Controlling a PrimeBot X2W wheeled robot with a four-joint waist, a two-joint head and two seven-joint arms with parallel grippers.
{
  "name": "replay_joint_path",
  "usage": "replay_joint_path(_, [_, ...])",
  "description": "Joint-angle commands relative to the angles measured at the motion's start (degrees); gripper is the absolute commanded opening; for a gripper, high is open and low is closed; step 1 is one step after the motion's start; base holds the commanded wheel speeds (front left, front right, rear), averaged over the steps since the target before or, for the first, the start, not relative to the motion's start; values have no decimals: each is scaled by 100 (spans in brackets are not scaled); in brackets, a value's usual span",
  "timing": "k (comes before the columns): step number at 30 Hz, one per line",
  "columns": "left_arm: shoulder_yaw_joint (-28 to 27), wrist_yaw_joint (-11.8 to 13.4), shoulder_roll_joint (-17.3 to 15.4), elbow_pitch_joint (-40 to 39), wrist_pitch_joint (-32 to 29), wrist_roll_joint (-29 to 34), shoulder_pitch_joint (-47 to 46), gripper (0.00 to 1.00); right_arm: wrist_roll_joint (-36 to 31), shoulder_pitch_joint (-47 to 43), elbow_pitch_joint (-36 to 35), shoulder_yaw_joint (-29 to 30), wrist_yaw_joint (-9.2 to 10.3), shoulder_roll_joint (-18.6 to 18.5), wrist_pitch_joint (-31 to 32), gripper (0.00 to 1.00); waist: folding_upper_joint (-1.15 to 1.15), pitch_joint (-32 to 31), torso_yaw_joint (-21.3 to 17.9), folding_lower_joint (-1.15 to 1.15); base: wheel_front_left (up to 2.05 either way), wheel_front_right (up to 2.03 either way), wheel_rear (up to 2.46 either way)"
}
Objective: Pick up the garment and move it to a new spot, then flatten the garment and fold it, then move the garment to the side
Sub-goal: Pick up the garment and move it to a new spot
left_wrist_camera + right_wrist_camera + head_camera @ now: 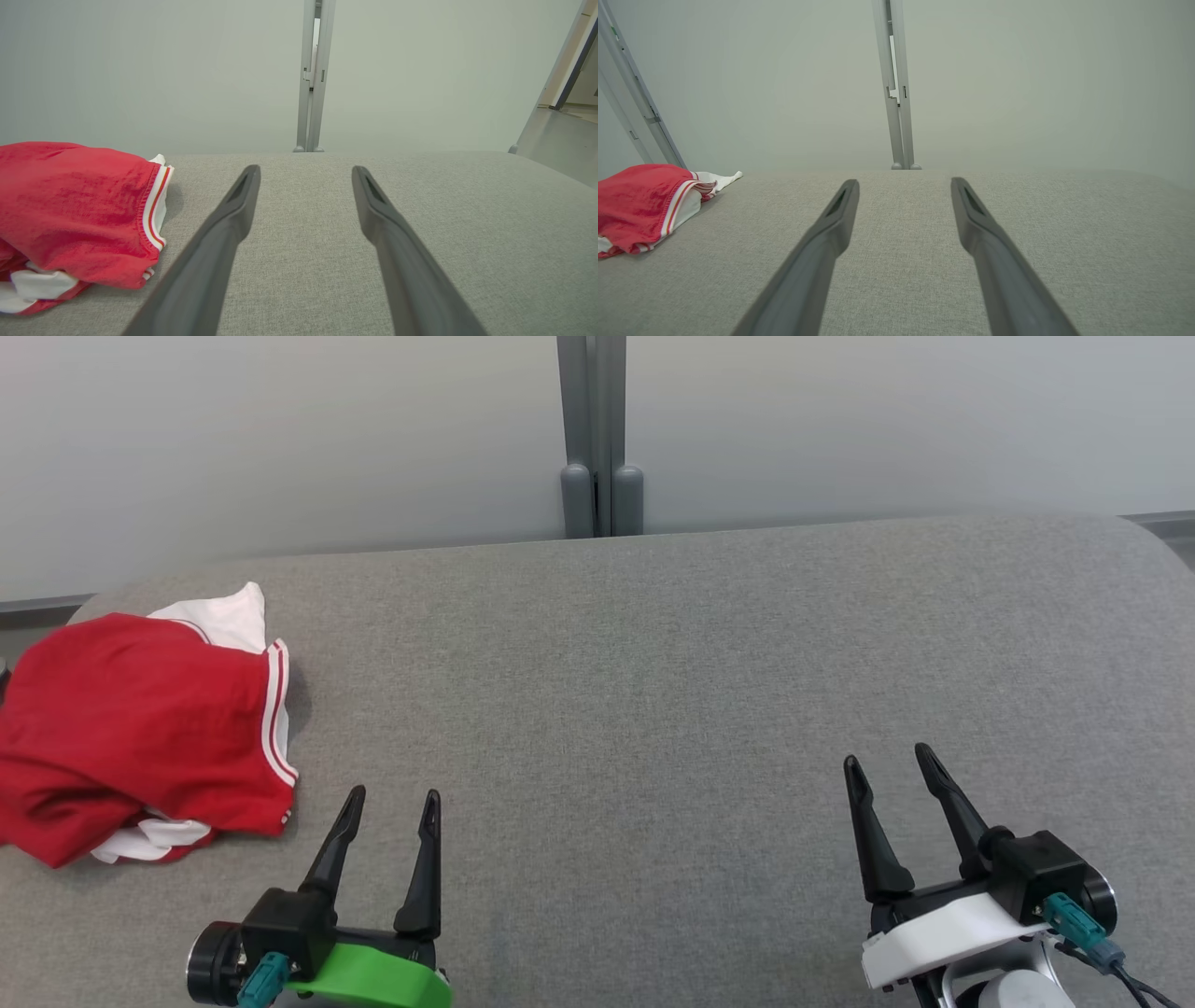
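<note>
L gripper [394, 793] is seen at lower left of head view, fingers spread wide, nothing pinched btwn them; it is held over the grey fabric surface [653, 644]. R gripper [887, 754] is seen at lower right, likewise spread & empty. The garment [140, 728], red w/ white trim & a red-white striped hem, is found crumpled at the surface's left edge. It is near the L gripper but apart from it, and well apart from the R gripper. Behind the surface, a pale wall [280, 429] w/ a grey post [600, 429] is seen.
</note>
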State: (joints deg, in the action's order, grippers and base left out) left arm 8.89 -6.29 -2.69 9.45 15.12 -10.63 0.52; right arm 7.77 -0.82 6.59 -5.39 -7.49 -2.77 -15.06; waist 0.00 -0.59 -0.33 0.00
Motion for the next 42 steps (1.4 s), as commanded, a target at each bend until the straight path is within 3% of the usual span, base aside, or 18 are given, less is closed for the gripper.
replay_joint_path(1, [-9,-13,-36,-18,6,-48,-72,100,-45,-3,-31,-10,0,-19,-18,100,0,29,42,0,0,0,0])
replay_joint_path(12, [-64,72,-35,-196,5,-97,-108,100,-92,-25,-53,-22,0,-19,-18,100,0,171,509,0,0,0,0])
replay_joint_path(31, [-200,171,-33,-224,5,-8,72,100,14,-111,37,-78,0,-20,-18,100,0,47,1915,0,0,0,0])
replay_joint_path(42, [-351,172,-33,-231,5,55,228,100,102,-165,94,-73,0,-20,-18,100,0,-134,2449,0,0,0,0])
